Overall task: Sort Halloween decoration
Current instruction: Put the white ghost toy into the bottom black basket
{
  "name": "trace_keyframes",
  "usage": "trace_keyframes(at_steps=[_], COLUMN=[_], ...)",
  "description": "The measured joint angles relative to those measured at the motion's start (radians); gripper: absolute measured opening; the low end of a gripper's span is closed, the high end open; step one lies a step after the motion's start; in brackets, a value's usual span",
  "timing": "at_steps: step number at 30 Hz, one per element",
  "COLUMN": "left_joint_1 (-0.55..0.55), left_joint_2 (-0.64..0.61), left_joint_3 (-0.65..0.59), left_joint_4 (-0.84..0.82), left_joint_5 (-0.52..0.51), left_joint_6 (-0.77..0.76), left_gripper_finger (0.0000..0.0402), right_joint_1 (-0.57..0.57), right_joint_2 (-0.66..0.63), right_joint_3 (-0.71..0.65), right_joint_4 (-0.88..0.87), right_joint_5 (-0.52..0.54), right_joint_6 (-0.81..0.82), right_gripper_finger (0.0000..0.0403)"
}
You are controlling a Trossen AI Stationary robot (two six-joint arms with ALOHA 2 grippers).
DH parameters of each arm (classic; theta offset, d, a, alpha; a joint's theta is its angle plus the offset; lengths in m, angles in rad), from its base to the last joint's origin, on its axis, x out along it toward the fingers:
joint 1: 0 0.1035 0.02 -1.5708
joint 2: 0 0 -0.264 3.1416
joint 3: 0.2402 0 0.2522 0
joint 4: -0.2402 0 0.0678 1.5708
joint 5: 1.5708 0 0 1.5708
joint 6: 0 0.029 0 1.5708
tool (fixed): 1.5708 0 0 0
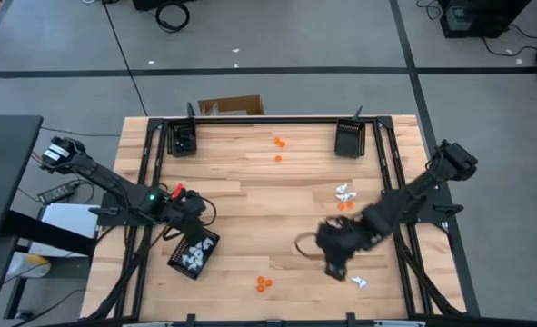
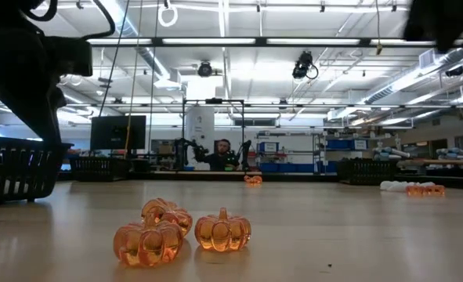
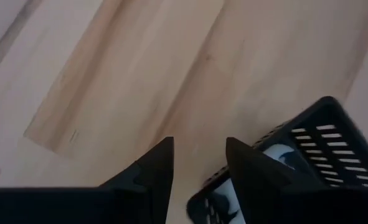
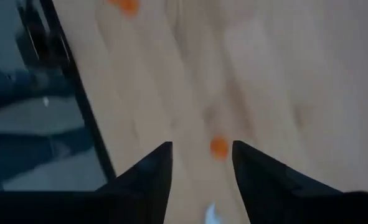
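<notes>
Left pincer [image 3: 199,168] parted over white-filled tray [image 1: 193,253] — right pincer [image 4: 202,168] parted, empty

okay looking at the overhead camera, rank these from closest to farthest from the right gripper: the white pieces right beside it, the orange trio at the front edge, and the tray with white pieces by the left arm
From the right gripper:
1. White pieces, just beside it at the front right.
2. Orange trio, front edge, toward the middle.
3. Tray with white pieces, far over on the left side.

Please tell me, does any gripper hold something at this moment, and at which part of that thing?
Nothing is held. The left gripper hangs over the tray of white trinkets, jaws apart and empty. The right gripper is above the table, with nothing between its jaws.
</notes>
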Motion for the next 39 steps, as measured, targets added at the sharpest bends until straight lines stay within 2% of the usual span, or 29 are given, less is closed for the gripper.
trace_keyframes(at_steps=[7,12,19,25,31,39], left_joint_1=[0.003,0.027,0.069,0.092,0.132,0.155], left_joint_2=[-0.030,-0.063,-0.125,-0.173,-0.189,-0.192], left_joint_3=[0.003,0.058,0.176,0.260,0.312,0.318], left_joint_4=[-0.043,-0.145,-0.278,-0.306,-0.358,-0.356], left_joint_5=[0.004,0.000,-0.082,-0.129,-0.138,-0.138], left_joint_6=[-0.045,-0.044,-0.006,0.058,0.105,0.113], left_gripper_finger=[0.0155,0.0155,0.0155,0.0155,0.0155,0.0155], right_joint_1=[0.262,0.350,0.353,0.346,0.346,0.346], right_joint_2=[0.074,0.140,0.268,0.353,0.362,0.342], right_joint_3=[-0.003,-0.003,-0.002,-0.040,-0.090,-0.107], right_joint_4=[-0.067,-0.068,-0.051,0.013,0.048,0.058], right_joint_5=[-0.040,-0.032,-0.005,-0.025,-0.029,-0.008], right_joint_6=[0.144,0.184,0.158,0.201,0.255,0.273], right_gripper_finger=[0.0170,0.0169,0.0170,0.0170,0.0165,0.0151])
